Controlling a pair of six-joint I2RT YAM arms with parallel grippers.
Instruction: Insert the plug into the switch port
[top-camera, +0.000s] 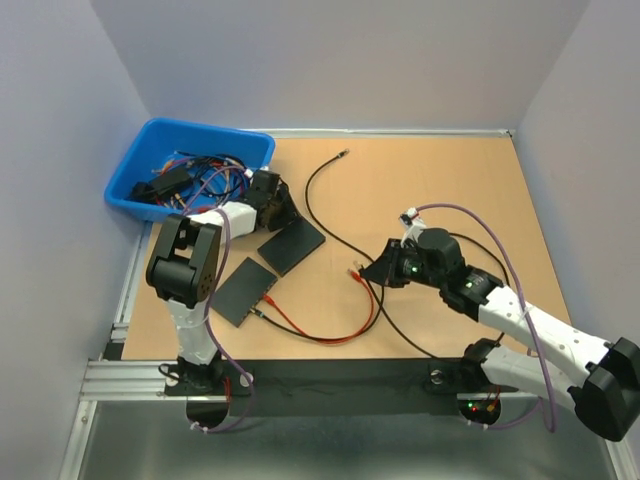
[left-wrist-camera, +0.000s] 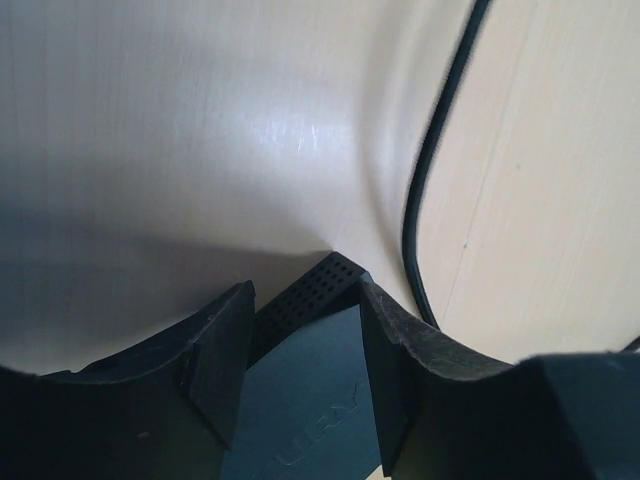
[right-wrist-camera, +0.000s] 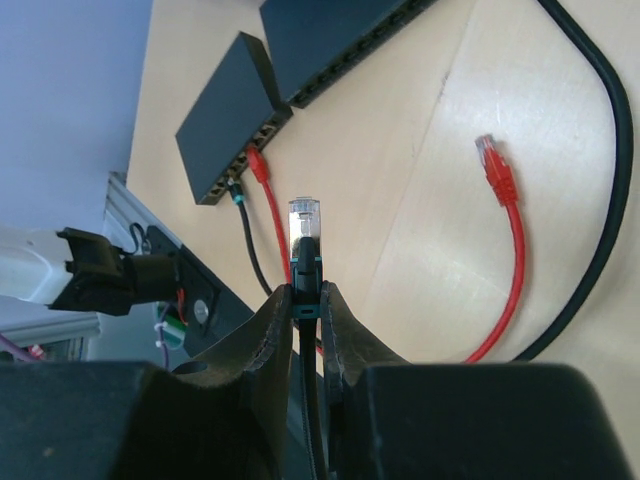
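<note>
Misalignment worry tbh: right jaws pinch the plug (right-wrist-camera: 306, 215) just by its boot (right-wrist-camera: 306, 268), so it might twist going in, while left jaws clamp the switch (left-wrist-camera: 305, 395).

Open counter (top-camera: 440, 170) lies at the far right and along the right wall. Between the right tool (right-wrist-camera: 308, 292), pinching its plug (right-wrist-camera: 304, 215), and the switches, a black cable (right-wrist-camera: 618, 150) loops across the middle, with a loose red cable (right-wrist-camera: 498, 180) beside it. The left tool (left-wrist-camera: 305, 290) clamps the far switch (top-camera: 292, 246) at its far end. The near switch (top-camera: 244, 290) has two cables in its right edge. A blue bin (top-camera: 210, 133) blocks the far left corner.
</note>
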